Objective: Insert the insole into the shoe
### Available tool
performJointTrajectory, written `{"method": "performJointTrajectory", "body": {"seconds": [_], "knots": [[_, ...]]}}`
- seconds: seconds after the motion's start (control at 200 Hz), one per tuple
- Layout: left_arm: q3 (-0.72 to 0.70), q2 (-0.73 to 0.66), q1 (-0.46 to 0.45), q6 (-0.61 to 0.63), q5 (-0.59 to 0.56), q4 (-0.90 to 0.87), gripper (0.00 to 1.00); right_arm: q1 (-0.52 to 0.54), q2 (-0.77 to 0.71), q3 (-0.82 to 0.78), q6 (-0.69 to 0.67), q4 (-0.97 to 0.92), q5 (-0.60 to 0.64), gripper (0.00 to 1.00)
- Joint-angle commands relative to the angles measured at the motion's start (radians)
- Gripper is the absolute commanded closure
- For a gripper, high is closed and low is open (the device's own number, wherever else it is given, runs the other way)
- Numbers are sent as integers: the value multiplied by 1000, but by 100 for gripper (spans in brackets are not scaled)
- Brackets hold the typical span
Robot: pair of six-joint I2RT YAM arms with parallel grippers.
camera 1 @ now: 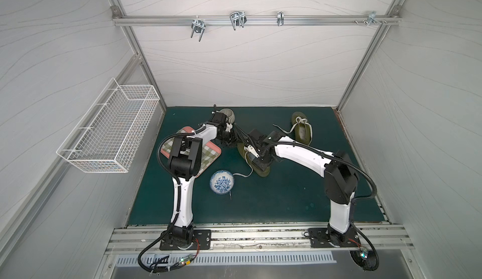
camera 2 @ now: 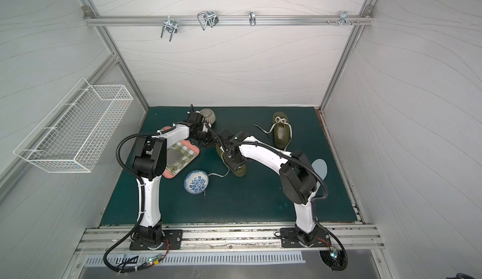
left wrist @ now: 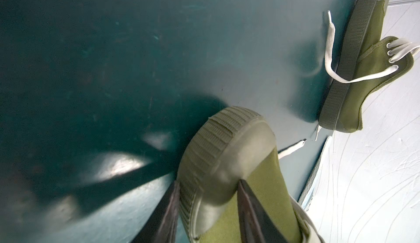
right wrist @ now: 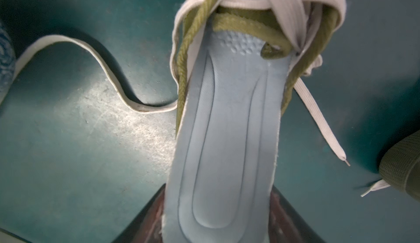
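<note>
- Near the middle of the green tabletop (camera 1: 287, 199), both arms meet over the olive shoe (camera 1: 263, 172). Its toe points far-left and its heel points toward the near side.
- At the toe, the left gripper (left wrist: 208, 182) has its jaws pinched on the rubber toe cap. One finger is against the ribbed sole edge and the other is on the canvas upper.
- At the heel end, the right gripper (right wrist: 218, 187) has its jaws closed on the pale blue insole (right wrist: 227, 128), with a finger against each long edge of its rear part.
- The insole's front end is tucked under the tongue and laces inside the shoe, while its rear part slants up out of the opening, not yet seated.
- A loose white lace (right wrist: 91, 51) trails from the shoe toward the blue-and-white bowl (camera 1: 221, 181), which sits just near-left of it.
- A second shoe (camera 1: 302, 131) stands far right, apart from the held one.
- In a top view, a second insole (camera 2: 319, 170) lies flat at the right, partly hidden behind the right arm.
- On the left, a pink tray (camera 1: 206, 157) with a checked cloth lies partly under the left arm, a ribbed cup (camera 1: 227, 115) stands at the far side, and a wire basket (camera 1: 109, 131) hangs on the left wall.
</note>
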Motion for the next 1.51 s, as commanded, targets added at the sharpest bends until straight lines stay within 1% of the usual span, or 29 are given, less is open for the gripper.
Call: {"method": "performJointTrajectory", "body": {"seconds": [0.0,0.1,0.265,0.395,0.47,0.56,0.65,0.68,0.755,0.8,0.87,0.97,1.075,1.155,1.24,1.285,1.37,1.445,1.5], "knots": [[-9,-14,-6,-6,3,-23,58,6,14,10,-3,-33,-14,52],[-8,-12,-6,-8,6,-24,59,6,12,-2,-7,-14,-16,64],[-8,-11,-7,-7,8,-23,59,-12,26,-11,-8,11,-53,79],[-8,-9,-7,-8,9,-22,59,-27,31,-14,-10,46,-86,89],[-6,-9,-7,-9,11,-22,59,-34,40,-1,-13,49,-97,92],[-8,-9,-7,-8,11,-21,59,-34,39,16,-22,24,-93,90],[-5,-8,-6,-6,9,-24,59,-35,19,-3,-32,34,-83,89],[-3,-6,-7,-8,11,-23,59,-37,21,-3,-35,31,-80,86],[-4,-6,-7,-9,12,-23,59,-40,36,1,-40,7,-67,75],[-7,-6,-7,-9,13,-20,59,-40,37,-4,-42,4,-64,72],[-7,-8,-7,-9,11,-20,60,-34,26,-15,-44,8,-47,72],[-4,-7,-7,-8,11,-24,60,-24,12,-26,-55,5,-13,74],[-4,-6,-7,-8,12,-23,60,-14,14,-26,-62,-18,-4,72],[-4,-5,-7,-9,12,-23,60,0,3,-31,-65,-35,12,68],[-3,-5,-7,-9,12,-24,60,9,-17,-45,-71,-31,26,58],[-3,-5,-7,-9,12,-23,60,11,-21,-54,-74,-31,32,57],[-3,-5,-7,-9,12,-21,60,12,-25,-64,-79,-30,36,58],[-3,-4,-7,-9,12,-21,60,13,-30,-81,-84,-13,42,64],[-3,-5,-7,-9,13,-21,60,13,-31,-86,-90,-7,48,70]]}}
